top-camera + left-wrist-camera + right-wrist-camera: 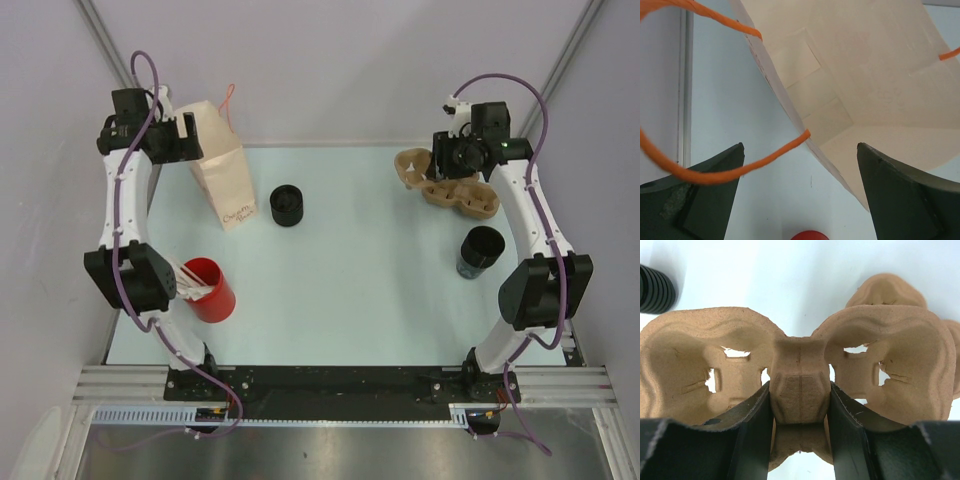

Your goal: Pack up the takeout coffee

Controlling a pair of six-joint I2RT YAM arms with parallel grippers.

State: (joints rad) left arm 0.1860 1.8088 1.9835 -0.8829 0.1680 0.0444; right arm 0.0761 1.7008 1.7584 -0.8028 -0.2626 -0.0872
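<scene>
A tan paper bag (225,180) with orange handles (715,172) stands open at the back left. My left gripper (187,137) hangs open over its mouth, and the bag's near wall (790,85) runs between the spread fingers (800,150) without touching them. My right gripper (800,390) is shut on the centre post of a brown pulp cup carrier (800,385), lifted and tilted at the back right (408,168). One black coffee cup (287,205) stands beside the bag. Another black cup (481,250) stands near the right arm.
A second pulp carrier (466,198) lies on the table under and behind the held one (886,289). A red cup (208,290) with white stirrers stands at the front left by the left arm's base. White walls close the sides and back.
</scene>
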